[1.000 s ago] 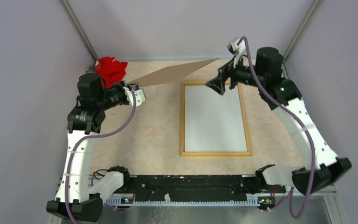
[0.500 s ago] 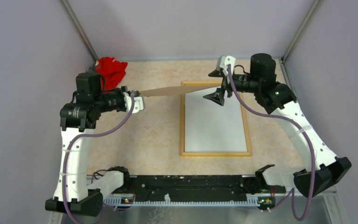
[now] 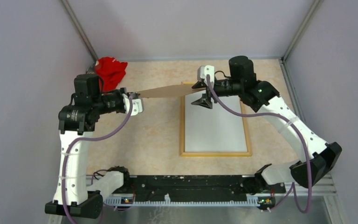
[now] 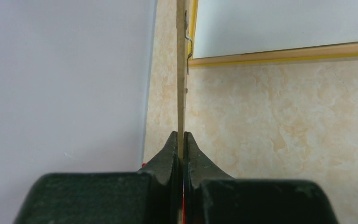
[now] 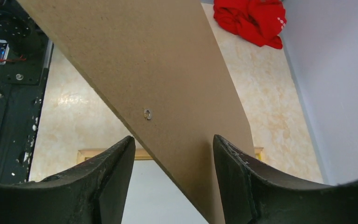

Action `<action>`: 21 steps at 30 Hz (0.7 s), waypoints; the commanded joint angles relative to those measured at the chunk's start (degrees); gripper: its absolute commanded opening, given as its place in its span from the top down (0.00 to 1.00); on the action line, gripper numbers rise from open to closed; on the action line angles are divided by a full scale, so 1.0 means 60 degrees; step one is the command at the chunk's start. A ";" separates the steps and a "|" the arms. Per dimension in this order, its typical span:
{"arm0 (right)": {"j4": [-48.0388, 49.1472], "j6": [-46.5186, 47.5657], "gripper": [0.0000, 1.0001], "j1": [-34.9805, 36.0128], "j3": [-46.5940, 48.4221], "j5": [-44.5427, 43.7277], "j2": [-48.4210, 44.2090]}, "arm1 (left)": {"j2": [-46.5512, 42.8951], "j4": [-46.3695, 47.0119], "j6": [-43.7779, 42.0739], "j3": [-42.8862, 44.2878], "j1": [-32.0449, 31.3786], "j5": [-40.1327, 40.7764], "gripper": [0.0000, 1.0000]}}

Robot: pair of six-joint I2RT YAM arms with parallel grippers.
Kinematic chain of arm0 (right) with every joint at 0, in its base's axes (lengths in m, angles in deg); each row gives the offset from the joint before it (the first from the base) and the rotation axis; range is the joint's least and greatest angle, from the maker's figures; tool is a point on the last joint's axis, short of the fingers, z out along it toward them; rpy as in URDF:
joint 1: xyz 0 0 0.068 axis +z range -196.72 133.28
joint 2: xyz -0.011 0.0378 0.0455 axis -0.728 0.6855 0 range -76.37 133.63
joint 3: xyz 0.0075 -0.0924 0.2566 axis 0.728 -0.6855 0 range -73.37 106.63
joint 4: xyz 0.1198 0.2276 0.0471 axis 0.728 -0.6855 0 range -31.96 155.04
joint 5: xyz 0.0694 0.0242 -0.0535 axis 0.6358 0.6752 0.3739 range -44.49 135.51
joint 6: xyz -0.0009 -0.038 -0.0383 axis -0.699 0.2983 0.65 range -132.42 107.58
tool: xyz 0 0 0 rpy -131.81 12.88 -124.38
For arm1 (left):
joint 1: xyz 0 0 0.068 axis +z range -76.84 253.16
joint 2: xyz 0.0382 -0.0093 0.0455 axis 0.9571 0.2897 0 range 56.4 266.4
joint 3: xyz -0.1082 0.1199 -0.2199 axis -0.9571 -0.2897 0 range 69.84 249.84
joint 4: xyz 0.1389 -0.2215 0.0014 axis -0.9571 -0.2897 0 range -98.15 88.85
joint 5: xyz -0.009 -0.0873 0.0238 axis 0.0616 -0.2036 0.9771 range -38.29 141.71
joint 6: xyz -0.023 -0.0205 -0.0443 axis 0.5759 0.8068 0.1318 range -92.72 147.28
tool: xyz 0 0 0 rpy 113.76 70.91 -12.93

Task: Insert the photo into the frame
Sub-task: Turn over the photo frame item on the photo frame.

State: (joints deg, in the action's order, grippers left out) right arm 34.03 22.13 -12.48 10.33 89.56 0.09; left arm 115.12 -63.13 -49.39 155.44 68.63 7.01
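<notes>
From above, the frame [image 3: 182, 121] lies flat on the worktop [image 3: 140, 135], right of the middle, its pale wood back up, and the photo [image 3: 214, 123] lies inside it, white side up, filling the opening. The left tool [image 3: 137, 99] is clamped on the left end of a brown board [image 3: 168, 90], held off the worktop and reaching right over the frame's far left corner, where the right tool [image 3: 201, 93] sits at its end. A red cloth [image 3: 111, 70] lies in the far left corner. The left wrist view shows that tool [image 4: 180, 135] pinching the board [image 4: 181, 70] edge-on, the frame [image 4: 279, 55] and photo [image 4: 284, 23] beyond. In the right wrist view the tool [image 5: 174, 140] is open, its fingers [image 5: 116, 172] spread with the board [image 5: 135, 56] between them; frame rim [image 5: 88, 154] and white photo below.
</notes>
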 commanded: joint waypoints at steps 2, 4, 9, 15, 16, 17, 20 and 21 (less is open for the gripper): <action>-0.0311 0.0481 0.52 0.0134 0.0620 0.0117 0.0199 | -0.0271 0.0646 -0.0314 0.0140 -0.0020 -0.0886 1.00; -0.0281 0.0497 0.70 0.0188 0.0628 -0.0012 0.0202 | -0.0284 0.0693 -0.0364 0.0068 -0.0020 -0.0839 1.00; 0.0556 0.0305 1.00 0.0449 0.0302 -0.0663 0.0035 | -0.0321 0.0969 -0.0143 -0.0008 -0.0020 -0.0901 1.00; 0.2706 -0.0659 1.00 0.0527 -0.0346 -0.1183 -0.0329 | -0.0837 0.2214 0.0642 -0.0836 -0.0020 -0.1032 0.46; 0.2983 -0.0854 1.00 0.0529 -0.0423 -0.1235 -0.0364 | -0.0957 0.2522 0.0805 -0.1016 -0.0020 -0.1007 0.34; 0.3208 -0.0997 1.00 0.0530 -0.0454 -0.1316 -0.0366 | -0.1049 0.2870 0.1023 -0.1198 -0.0020 -0.0945 0.26; 0.3724 -0.1534 1.00 0.0529 -0.0454 -0.1650 -0.0291 | -0.1199 0.3912 0.1673 -0.1525 -0.0020 -0.0762 0.14; 0.3874 -0.1679 1.00 0.0531 -0.0477 -0.1718 -0.0262 | -0.1208 0.4224 0.1989 -0.1580 -0.0020 -0.0709 0.10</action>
State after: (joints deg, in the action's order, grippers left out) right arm 43.15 18.48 -9.01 6.12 83.14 0.36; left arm 109.31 -49.95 -42.52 147.60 68.89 5.34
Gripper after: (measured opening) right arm 0.033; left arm 0.845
